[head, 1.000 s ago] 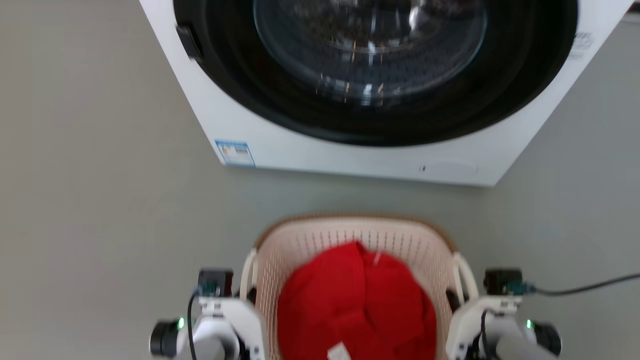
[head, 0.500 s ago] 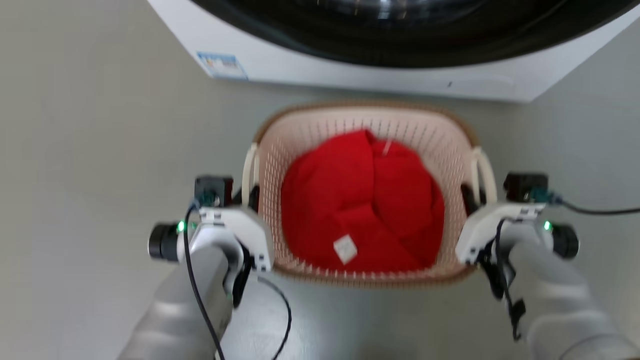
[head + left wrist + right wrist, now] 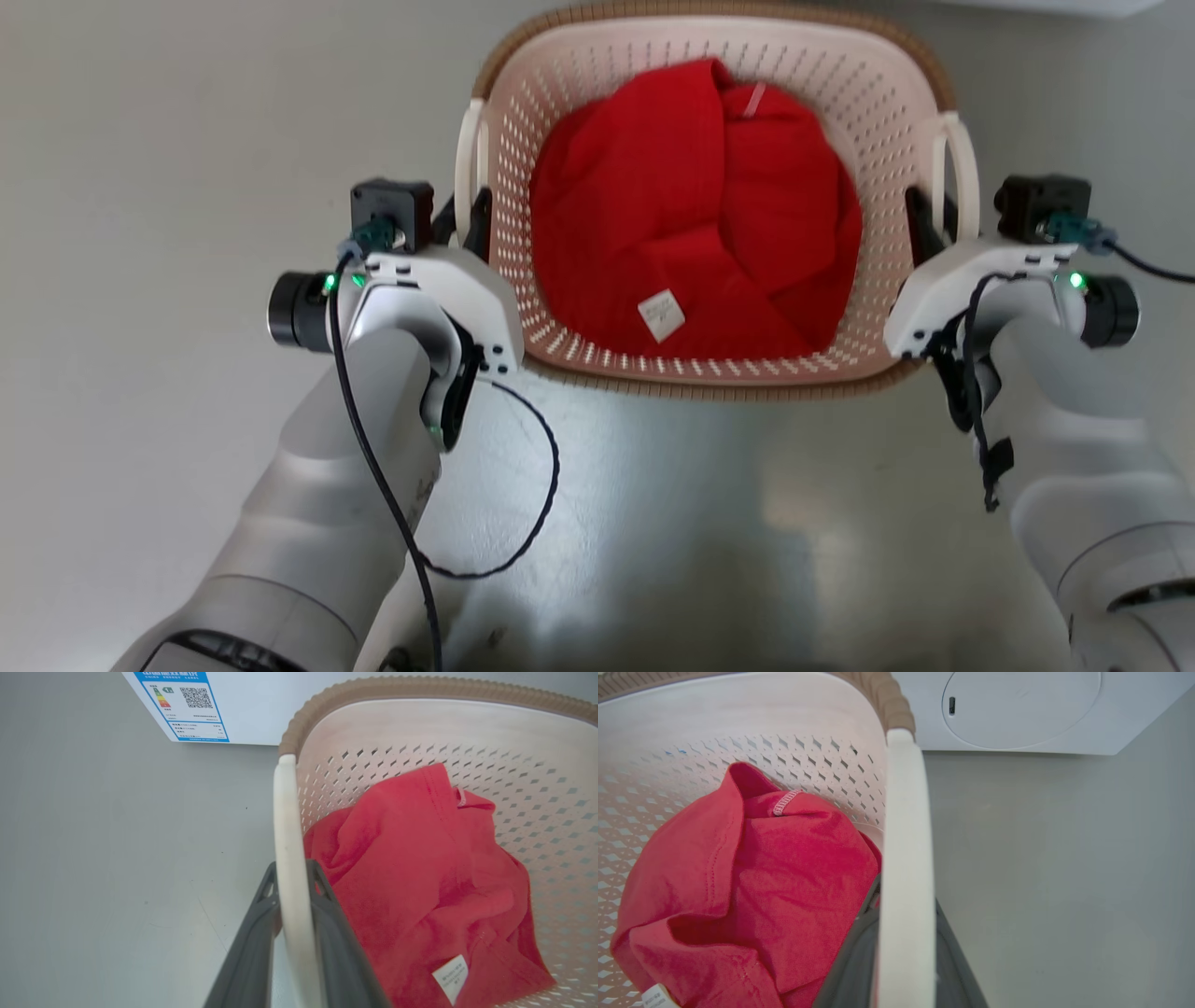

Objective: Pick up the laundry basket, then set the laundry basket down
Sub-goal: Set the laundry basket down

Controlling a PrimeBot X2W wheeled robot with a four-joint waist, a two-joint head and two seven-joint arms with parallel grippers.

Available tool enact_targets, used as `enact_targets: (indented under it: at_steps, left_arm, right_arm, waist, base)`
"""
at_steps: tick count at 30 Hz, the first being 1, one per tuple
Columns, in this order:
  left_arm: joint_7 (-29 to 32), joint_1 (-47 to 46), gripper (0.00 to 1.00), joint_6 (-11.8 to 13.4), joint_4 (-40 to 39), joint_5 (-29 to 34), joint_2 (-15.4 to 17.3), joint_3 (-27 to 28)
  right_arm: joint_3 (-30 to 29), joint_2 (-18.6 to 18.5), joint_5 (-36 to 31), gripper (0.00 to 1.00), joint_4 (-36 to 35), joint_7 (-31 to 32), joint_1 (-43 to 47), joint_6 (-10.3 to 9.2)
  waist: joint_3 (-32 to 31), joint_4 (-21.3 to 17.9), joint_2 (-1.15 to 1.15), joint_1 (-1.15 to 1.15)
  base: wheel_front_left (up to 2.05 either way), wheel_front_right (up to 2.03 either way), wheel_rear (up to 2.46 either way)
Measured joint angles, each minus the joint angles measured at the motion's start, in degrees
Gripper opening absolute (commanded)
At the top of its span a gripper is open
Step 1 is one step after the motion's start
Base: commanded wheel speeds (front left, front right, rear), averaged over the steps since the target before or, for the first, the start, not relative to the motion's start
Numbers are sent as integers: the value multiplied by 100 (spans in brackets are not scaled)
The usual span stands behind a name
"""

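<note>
The laundry basket (image 3: 523, 121), cream-white and perforated with a brown woven-look rim, is in the upper middle of the head view with a crumpled red garment (image 3: 691, 205) inside it. My left gripper (image 3: 467, 210) is shut on the basket's white left handle (image 3: 286, 812), one dark finger on each side of it. My right gripper (image 3: 929, 215) is shut the same way on the right handle (image 3: 906, 812). The wrist views show my left gripper (image 3: 292, 870) and my right gripper (image 3: 906, 891) clamping the handle bars. The basket's underside is hidden.
The white washing machine (image 3: 224, 704) stands just beyond the basket, its lower front with a round cover (image 3: 1017, 709) and a blue label. Grey floor (image 3: 140, 140) lies on both sides. A loose black cable (image 3: 532, 485) loops beside my left forearm.
The head camera has tilted downward, so the washing machine has slid out of the top and my forearms have come into view. Both grippers stay on the basket handles.
</note>
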Motion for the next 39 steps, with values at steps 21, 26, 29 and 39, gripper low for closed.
enact_targets:
  at_steps: [21, 26, 29, 39]
  left_arm:
    - [0, -334, 0, -9, -189, 218, -21, 209]
    - [0, -419, 0, -8, -231, 258, -21, 221]
    - [0, -419, 0, -8, -232, 259, -14, 221]
    - [-25, -441, 96, 1, -213, 357, 26, 298]
  right_arm:
    - [-1241, 52, -1435, 0, -325, -43, -248, 2]
    - [-1226, 46, -1399, 0, -332, -57, -341, 2]
    - [-1151, 41, -1379, 0, -341, -56, -360, 2]
    - [-925, 24, -1322, 100, -402, -42, -339, 7]
  waist:
    - [779, 99, 0, 0]
    - [831, 142, 0, 0]
    - [815, 148, 0, 0]
    - [712, 126, 0, 0]
  base:
    - [0, 0, 0]
    - [0, 0, 0]
    - [0, 0, 0]
    - [0, 0, 0]
